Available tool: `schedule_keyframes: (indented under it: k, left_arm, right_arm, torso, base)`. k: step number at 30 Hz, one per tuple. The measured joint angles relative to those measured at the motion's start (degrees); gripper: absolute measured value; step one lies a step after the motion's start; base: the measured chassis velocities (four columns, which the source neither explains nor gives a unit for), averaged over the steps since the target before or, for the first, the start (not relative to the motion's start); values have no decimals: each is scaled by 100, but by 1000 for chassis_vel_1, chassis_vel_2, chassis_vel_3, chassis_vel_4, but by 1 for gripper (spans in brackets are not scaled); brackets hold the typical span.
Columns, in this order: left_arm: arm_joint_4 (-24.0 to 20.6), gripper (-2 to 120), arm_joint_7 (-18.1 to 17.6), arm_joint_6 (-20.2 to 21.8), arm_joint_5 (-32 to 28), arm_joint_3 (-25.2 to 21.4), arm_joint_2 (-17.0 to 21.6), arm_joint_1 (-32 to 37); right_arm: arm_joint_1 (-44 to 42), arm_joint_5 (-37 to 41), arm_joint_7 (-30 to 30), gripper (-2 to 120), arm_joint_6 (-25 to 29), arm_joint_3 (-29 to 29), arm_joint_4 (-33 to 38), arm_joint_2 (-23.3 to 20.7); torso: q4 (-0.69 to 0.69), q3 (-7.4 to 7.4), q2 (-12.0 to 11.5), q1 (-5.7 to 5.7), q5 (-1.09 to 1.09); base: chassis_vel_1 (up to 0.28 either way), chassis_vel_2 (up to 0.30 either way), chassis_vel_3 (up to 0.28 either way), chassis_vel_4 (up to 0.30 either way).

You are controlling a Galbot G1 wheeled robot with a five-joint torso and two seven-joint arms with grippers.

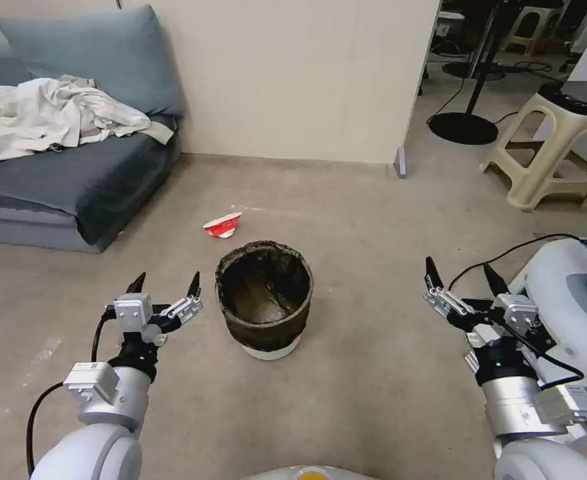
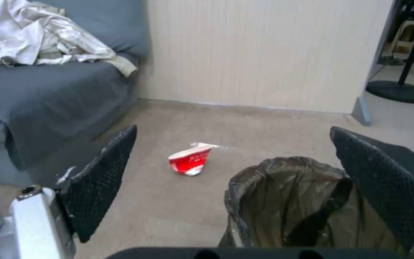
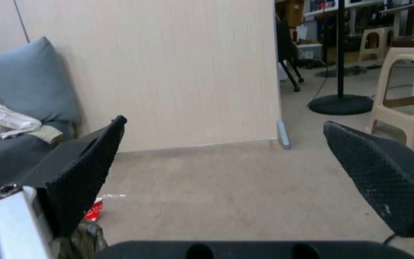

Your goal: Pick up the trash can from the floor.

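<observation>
The trash can (image 1: 265,300), a small round white bin lined with a dark bag folded over its rim, stands upright on the beige floor (image 1: 373,220) in the middle of the head view. My left gripper (image 1: 167,283) hovers open just left of it, fingers pointing forward and apart from the bin. In the left wrist view the trash can (image 2: 293,205) sits partly behind one finger of the left gripper (image 2: 235,162). My right gripper (image 1: 459,272) is open well to the bin's right. In the right wrist view the right gripper (image 3: 224,151) faces the wall with nothing between its fingers.
A crushed red-and-white cup (image 1: 223,225) lies on the floor just beyond the bin. A grey sofa (image 1: 53,180) with crumpled white cloth stands at the left. A beige plastic stool (image 1: 560,147) and a round stand base (image 1: 463,127) are at the right, behind a wall edge.
</observation>
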Motion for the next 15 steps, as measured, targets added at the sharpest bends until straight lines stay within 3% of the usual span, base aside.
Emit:
schedule_keyframes:
  k: [15]
  left_arm:
    - [130,100,17,39,-256,65,146,-156]
  right_arm:
    - [19,-16,-153,100,245,-3,-94,45]
  torso:
    - [1,0,0,0,0]
  base:
    - [0,0,0,0]
